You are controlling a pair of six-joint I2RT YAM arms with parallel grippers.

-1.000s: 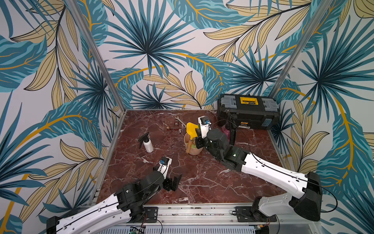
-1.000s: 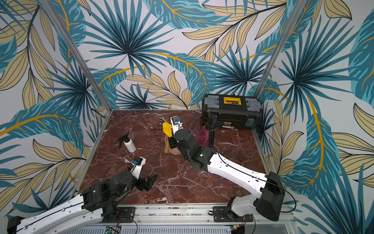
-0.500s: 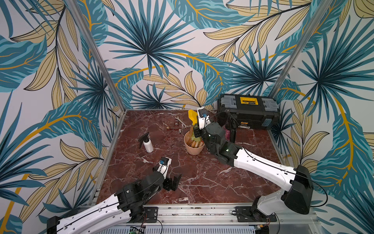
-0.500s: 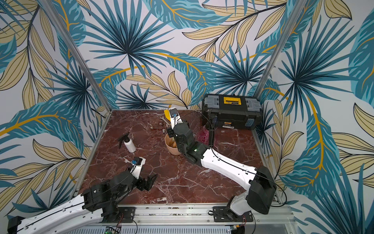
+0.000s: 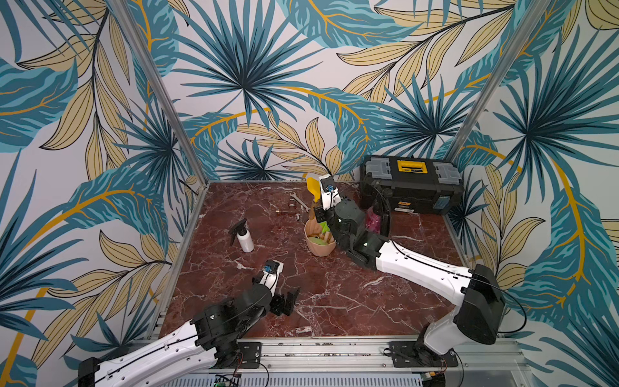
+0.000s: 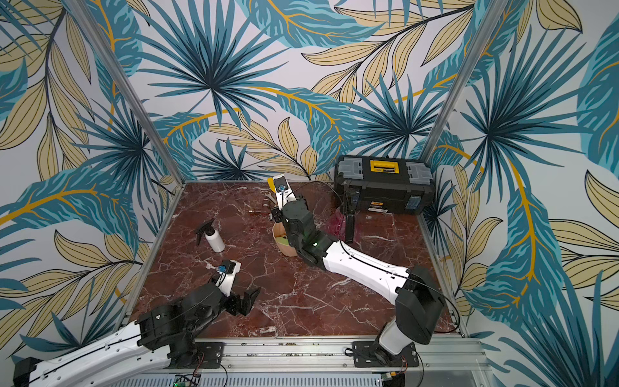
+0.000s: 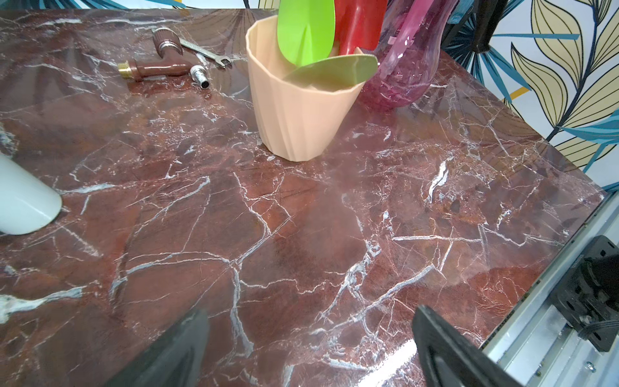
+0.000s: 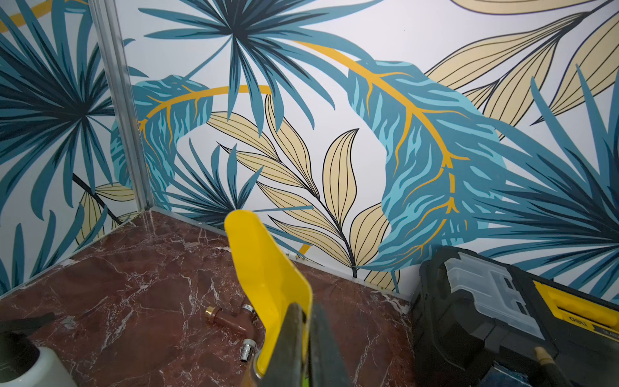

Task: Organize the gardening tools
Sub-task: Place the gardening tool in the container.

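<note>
A yellow-headed tool (image 5: 313,189) stands upright, head up, with my right gripper (image 5: 317,211) shut on the lower edge of the yellow head (image 8: 264,268). Its tan handle hangs over the far rim of a peach pot (image 5: 320,248). In the pot (image 7: 294,117) stand a lime-green head (image 7: 306,30), a red head (image 7: 360,23) and a pale-green head (image 7: 335,72). A pink sprayer (image 7: 405,60) stands just right of the pot. My left gripper (image 5: 288,301) rests open and empty near the table's front, its fingers (image 7: 187,345) wide apart.
A white spray bottle (image 5: 246,239) stands left of the pot. A silver wrench (image 7: 204,52) and brown brass-tipped fittings (image 7: 157,68) lie at the back. The black-and-yellow toolbox (image 5: 412,187) fills the back right corner. Walls enclose three sides.
My right gripper has carried the yellow tool up and toward the back wall, uncovering the pot. The left arm has stayed still.
</note>
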